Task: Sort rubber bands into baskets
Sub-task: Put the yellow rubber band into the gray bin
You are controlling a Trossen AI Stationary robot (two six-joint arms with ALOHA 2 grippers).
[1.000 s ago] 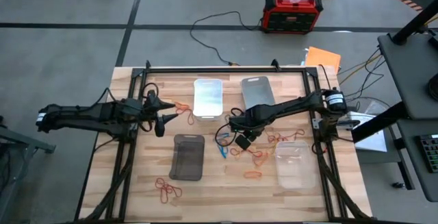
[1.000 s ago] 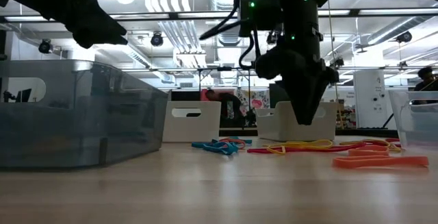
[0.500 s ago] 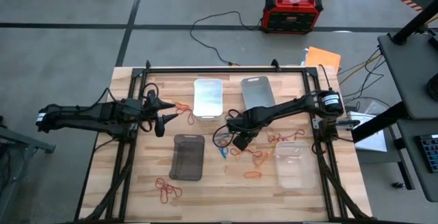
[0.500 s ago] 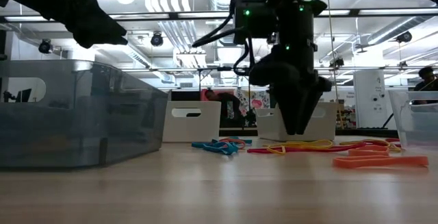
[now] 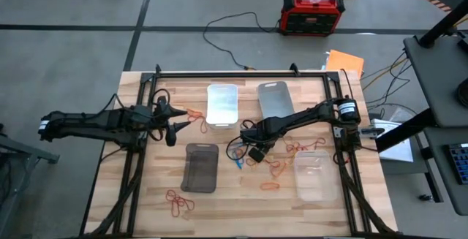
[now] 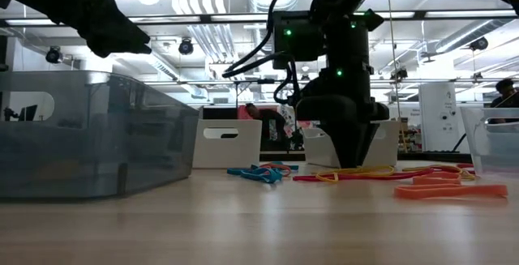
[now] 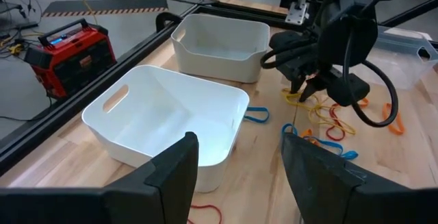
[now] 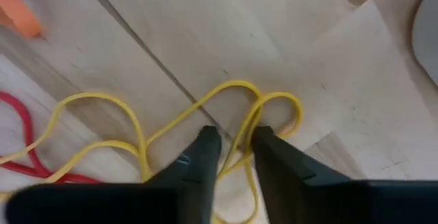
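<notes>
The yellow rubber bands [image 8: 130, 125] lay tangled flat on the desk [image 5: 241, 199] near its middle, between the light grey basket [image 5: 275, 98] and the clear basket [image 5: 316, 175], and 1 strand now ran between the fingertips [image 8: 205, 148] of the right end effector [image 8: 231, 144]. Over the last second that end effector had dropped from above the pile to the wood and kept a slim gap, now around the strand, though a firm pinch could not be confirmed. The pick looked begun, not finished. The left end effector [image 7: 238, 157] waited half open and empty near the white basket [image 7: 171, 118]
</notes>
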